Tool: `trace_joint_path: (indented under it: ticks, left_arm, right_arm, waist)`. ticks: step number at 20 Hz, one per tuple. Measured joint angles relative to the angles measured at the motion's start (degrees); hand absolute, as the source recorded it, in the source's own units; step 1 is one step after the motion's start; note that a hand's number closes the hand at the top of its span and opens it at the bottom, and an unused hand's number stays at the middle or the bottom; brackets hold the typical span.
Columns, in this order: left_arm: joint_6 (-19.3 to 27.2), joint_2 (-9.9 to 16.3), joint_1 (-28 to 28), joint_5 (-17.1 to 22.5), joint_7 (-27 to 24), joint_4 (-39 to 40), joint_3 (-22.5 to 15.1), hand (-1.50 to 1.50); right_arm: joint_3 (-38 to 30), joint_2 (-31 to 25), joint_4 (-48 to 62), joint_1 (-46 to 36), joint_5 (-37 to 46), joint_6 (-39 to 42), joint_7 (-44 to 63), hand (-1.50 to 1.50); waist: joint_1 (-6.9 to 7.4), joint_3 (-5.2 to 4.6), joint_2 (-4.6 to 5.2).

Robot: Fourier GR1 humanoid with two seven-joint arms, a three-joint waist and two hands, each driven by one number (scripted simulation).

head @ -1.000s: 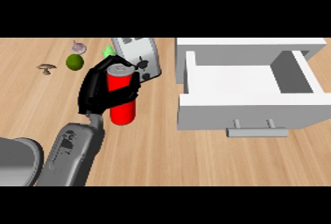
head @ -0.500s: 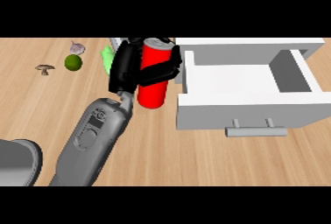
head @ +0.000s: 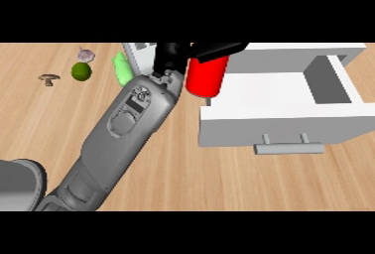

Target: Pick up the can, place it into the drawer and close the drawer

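The red can hangs tilted in the air at the left wall of the open white drawer. My left hand is shut on the can's upper part, and its black fingers reach over the top and hide it. The grey forearm runs up from the lower left. The can's lower end sits just over the drawer's left edge. The drawer's inside shows bare, and its grey handle faces me. My right hand shows nowhere.
At the far left lie a brown mushroom, a dark green round fruit and a garlic bulb. A light green vegetable and a grey-white object sit just left of my hand. A grey rounded body part fills the lower left corner.
My left hand has carried the can up off the counter and to the right, from beside the green vegetable to the drawer's left wall. The forearm has stretched out further.
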Motion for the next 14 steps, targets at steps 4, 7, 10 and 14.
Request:
trace_joint_path:
  ticks: [4,7,10,14]
  left_arm:
    - [2.35,-0.02,-6.43,2.78,-0.41,6.58,-1.18,1.5]
    - [3.03,-0.03,-10.93,4.55,-0.67,11.52,-1.14,1.5]
    - [4.52,-0.03,-15.16,7.21,-1.44,16.55,-2.49,1.5]
    - [4.98,-0.03,-19.54,10.14,-2.96,22.45,-3.49,1.5]
  right_arm:
    - [0.29,0.07,-0.17,-0.02,0.88,0.1,0.28,-1.5]
    - [1.05,0.48,-0.77,-0.02,1.47,-0.31,0.51,-1.5]
    - [1.35,0.8,0.17,0.0,2.02,-0.04,-0.35,-1.5]
    - [0.2,-0.15,0.72,-1.46,1.05,0.01,0.35,-1.5]
  waist:
    - [-0.34,0.01,0.08]
    - [-0.5,0.02,0.13]
    - [-0.98,0.02,0.24]
    - [-1.31,0.04,0.34]
